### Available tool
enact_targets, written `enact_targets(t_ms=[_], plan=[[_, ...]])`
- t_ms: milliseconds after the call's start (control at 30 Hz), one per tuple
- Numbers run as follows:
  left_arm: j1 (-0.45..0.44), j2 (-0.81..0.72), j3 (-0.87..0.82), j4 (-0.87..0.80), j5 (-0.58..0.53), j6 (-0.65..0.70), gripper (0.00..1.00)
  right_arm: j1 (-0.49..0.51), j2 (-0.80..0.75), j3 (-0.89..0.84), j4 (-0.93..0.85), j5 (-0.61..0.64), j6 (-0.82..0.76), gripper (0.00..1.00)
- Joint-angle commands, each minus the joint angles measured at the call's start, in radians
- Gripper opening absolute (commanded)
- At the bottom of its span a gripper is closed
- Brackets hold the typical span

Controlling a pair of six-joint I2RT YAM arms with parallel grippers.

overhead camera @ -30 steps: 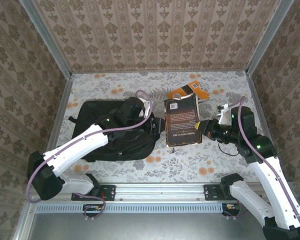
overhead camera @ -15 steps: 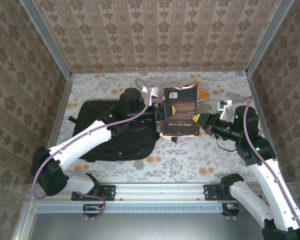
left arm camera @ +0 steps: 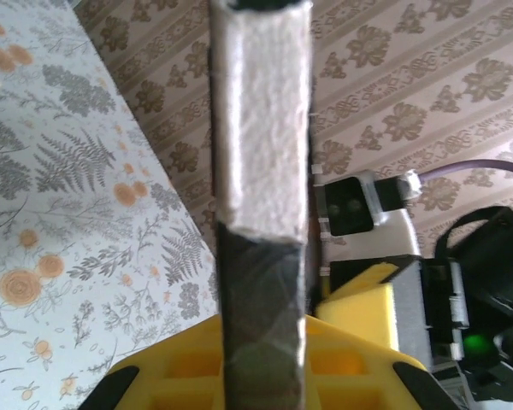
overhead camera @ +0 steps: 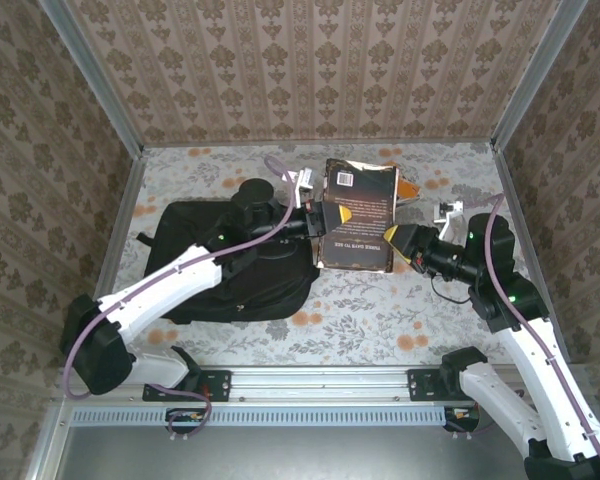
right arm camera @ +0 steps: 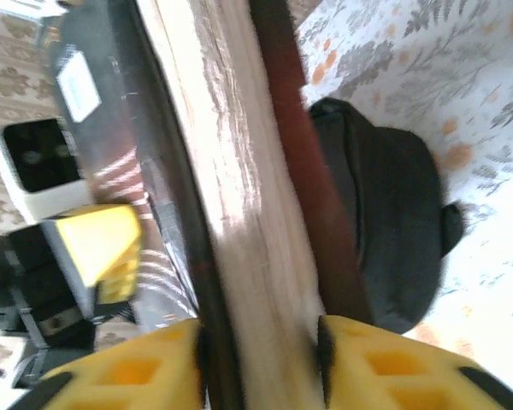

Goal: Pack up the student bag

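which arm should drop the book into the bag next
Left, likely. The left gripper clamps the book right beside the student bag; the right gripper sits at the book's far edge, away from the bag.

Black student bag on floral table

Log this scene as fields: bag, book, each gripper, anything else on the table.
bag: large black soft fabric backpack, lying flat on the floral table, left side
book: black rectangular book, between the two grippers, outside the bag
left gripper: shut on the book's left edge
right gripper: jaws straddle the book's right edge; grip unclear
other: orange flat item behind the book
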Motion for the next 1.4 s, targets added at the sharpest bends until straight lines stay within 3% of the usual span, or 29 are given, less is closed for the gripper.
enact_targets(t_ms=[0, 100, 300, 467, 600, 833, 1067, 1233, 1367], plan=[[-0.010, -0.083, -0.005, 0.068, -0.038, 0.022, 0.00, 0.003, -0.018, 0.047, -0.070, 0.115, -0.057, 0.52], [-0.011, -0.128, -0.029, 0.070, -0.135, 0.037, 0.00, 0.004, -0.043, 0.000, -0.023, 0.148, 0.000, 0.72], [-0.007, -0.177, -0.077, 0.147, -0.347, -0.002, 0.00, 0.069, -0.099, -0.169, 0.388, 0.107, 0.231, 0.99], [-0.009, -0.163, -0.107, 0.265, -0.499, -0.095, 0.00, 0.195, -0.095, -0.245, 0.589, 0.204, 0.314, 1.00], [-0.020, -0.111, -0.161, 0.452, -0.611, -0.230, 0.00, 0.312, -0.018, -0.278, 0.751, 0.305, 0.340, 1.00], [-0.067, -0.026, -0.145, 0.522, -0.680, -0.307, 0.00, 0.428, 0.200, -0.224, 0.957, 0.427, 0.362, 1.00], [-0.104, -0.034, -0.185, 0.527, -0.756, -0.304, 0.00, 0.432, 0.254, -0.191, 1.010, 0.581, 0.337, 0.85], [-0.127, -0.046, -0.222, 0.525, -0.812, -0.301, 0.00, 0.434, 0.268, -0.178, 0.982, 0.654, 0.331, 0.52], [-0.137, -0.036, -0.234, 0.536, -0.814, -0.301, 0.00, 0.434, 0.285, -0.177, 0.993, 0.659, 0.324, 0.32]])
